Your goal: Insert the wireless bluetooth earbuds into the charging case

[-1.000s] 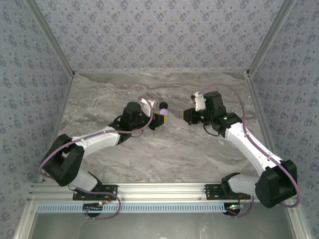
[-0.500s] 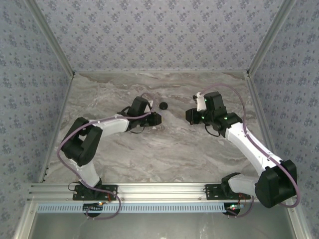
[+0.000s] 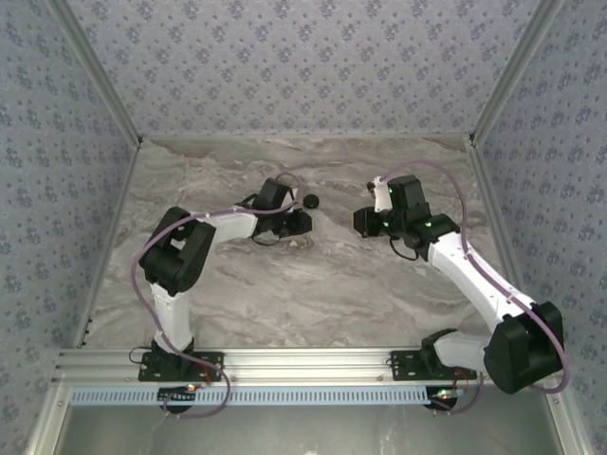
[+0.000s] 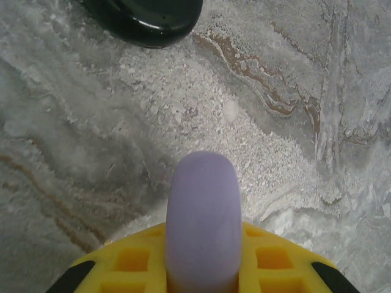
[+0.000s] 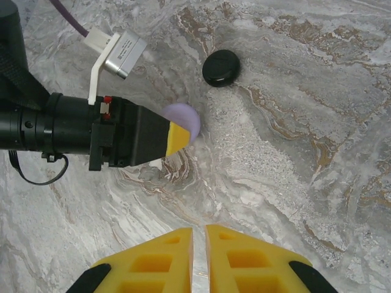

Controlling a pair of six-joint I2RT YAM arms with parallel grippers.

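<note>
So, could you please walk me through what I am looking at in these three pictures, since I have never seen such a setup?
These are two robot arms, the left arm and the right arm, bolted at the near edge of a marble-patterned table. The wide picture comes from a fixed camera above and behind them. The other two come from a camera on each wrist, so the yellow fingers at their bottom edge are that arm's own. The left gripper is shut on a round lavender charging case, held on edge. A black round disc lies on the table beyond it. The right gripper is slightly open, with nothing visible between its fingers, and faces the left one.
</note>
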